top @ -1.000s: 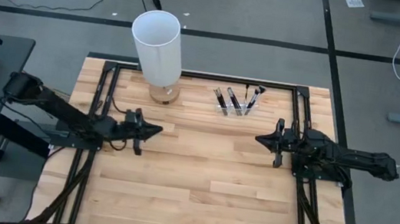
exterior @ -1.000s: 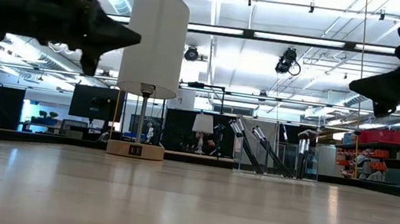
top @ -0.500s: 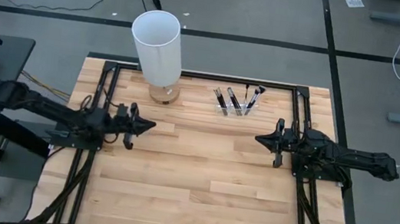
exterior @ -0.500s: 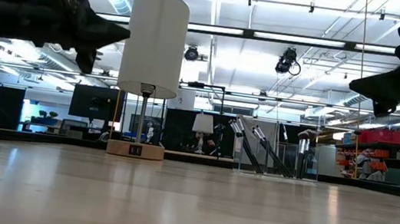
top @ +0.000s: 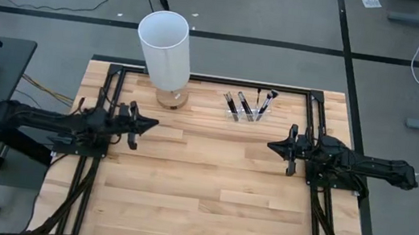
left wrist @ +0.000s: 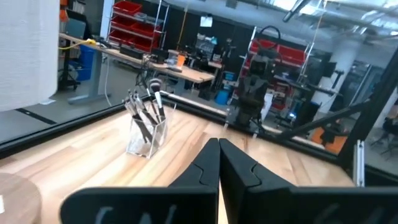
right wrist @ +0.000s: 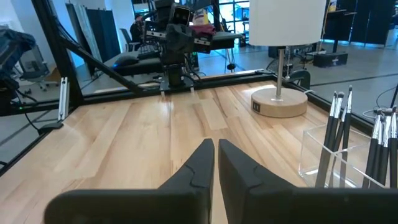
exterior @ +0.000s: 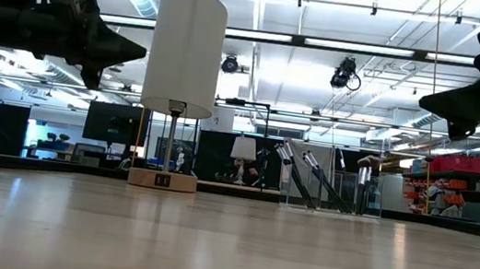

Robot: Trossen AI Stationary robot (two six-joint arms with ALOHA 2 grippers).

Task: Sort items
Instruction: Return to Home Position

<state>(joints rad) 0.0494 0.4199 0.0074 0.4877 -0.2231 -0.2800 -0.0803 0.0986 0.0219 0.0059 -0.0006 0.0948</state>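
Several dark-handled brushes (top: 246,104) stand upright in a small clear holder (top: 236,114) near the table's far edge, their lower ends inside it; they also show in the low view as brushes (exterior: 322,181), in the left wrist view as brushes (left wrist: 144,113) and in the right wrist view as brushes (right wrist: 339,127). My left gripper (top: 154,121) hovers shut over the table's left part, pointing right, well clear of them. My right gripper (top: 270,147) hovers shut over the right part, pointing left, just nearer than the holder. In their own views the left gripper (left wrist: 219,144) and right gripper (right wrist: 216,144) hold nothing.
A tall white cylindrical lamp shade (top: 165,45) on a round wooden base (top: 171,98) stands at the far edge, left of the holder. A black frame (top: 207,77) runs along the table's far and side edges. Bare wood (top: 209,182) spreads across the middle and near part.
My left gripper has drawn back toward the table's left edge and a little toward the far edge, staying shut and high above the wood. The right arm and the brushes have kept still.
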